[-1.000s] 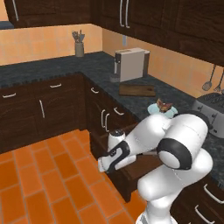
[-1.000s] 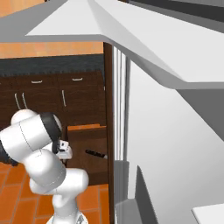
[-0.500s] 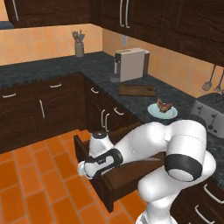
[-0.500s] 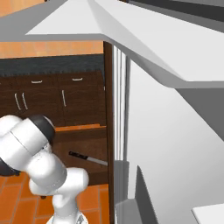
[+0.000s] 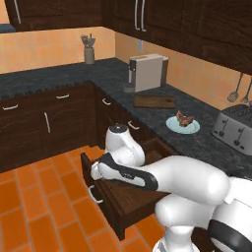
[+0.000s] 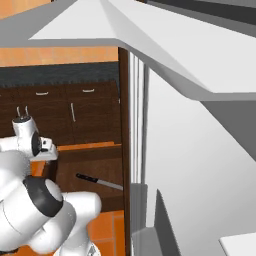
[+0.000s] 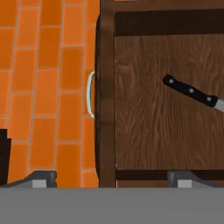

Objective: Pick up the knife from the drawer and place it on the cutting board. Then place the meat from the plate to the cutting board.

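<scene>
1. Black-handled and silver-bladed, the knife (image 7: 192,92) lies flat and at a slant on the wooden floor of the drawer (image 7: 157,144), untouched, toward the side away from the drawer front.
2. Pulled well out from the dark cabinets, the drawer shows its curved silver handle (image 7: 89,95) over the orange tile floor (image 7: 48,78).
3. Poised above the drawer's front edge, the gripper (image 7: 111,178) looks straight down; its two fingertips (image 7: 43,178) stand wide apart with nothing between them.
4. Up on the dark counter, the cutting board (image 5: 154,101) sits bare in front of the boxy appliance, while the meat (image 5: 184,118) rests on the pale plate (image 5: 173,126) nearby.
5. Judged from this, only the drawer-opening is done: the knife has yet to be grasped and carried to the board, and the meat's move follows after that.
</scene>
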{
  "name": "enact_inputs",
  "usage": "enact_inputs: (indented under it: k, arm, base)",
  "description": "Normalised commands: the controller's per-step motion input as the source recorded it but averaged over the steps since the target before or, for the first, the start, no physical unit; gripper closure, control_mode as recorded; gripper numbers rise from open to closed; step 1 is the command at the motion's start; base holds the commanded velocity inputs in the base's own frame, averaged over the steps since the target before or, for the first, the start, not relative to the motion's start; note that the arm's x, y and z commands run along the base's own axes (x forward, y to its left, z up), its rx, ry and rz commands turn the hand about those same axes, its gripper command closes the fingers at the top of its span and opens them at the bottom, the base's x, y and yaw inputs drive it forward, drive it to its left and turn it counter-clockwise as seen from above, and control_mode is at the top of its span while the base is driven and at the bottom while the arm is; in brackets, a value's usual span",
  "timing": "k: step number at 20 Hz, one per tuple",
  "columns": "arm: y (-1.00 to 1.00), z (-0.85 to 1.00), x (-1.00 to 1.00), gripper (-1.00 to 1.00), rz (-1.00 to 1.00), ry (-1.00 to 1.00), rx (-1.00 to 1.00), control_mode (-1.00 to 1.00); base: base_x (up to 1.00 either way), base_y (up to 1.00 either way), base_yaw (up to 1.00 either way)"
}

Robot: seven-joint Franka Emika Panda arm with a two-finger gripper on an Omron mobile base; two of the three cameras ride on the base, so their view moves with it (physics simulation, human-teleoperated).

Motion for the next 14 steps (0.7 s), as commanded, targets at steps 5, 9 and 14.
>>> enact_inputs:
  k: [5,9,14]
  arm:
    - [-1.0,0.36,0.56,-1.0,0.09,0.11,-0.02,-1.0]
    - [-0.85,-0.19,0.94,-1.0,0.39,0.22,-0.06,-1.0]
    - [-0.2,-0.4,0.59,-1.0,0.35,0.17,-0.15,-1.0]
  base:
    - [0.0,0.0,0.0]
    - [0.0,0.0,0.0]
    - [0.0,0.0,0.0]
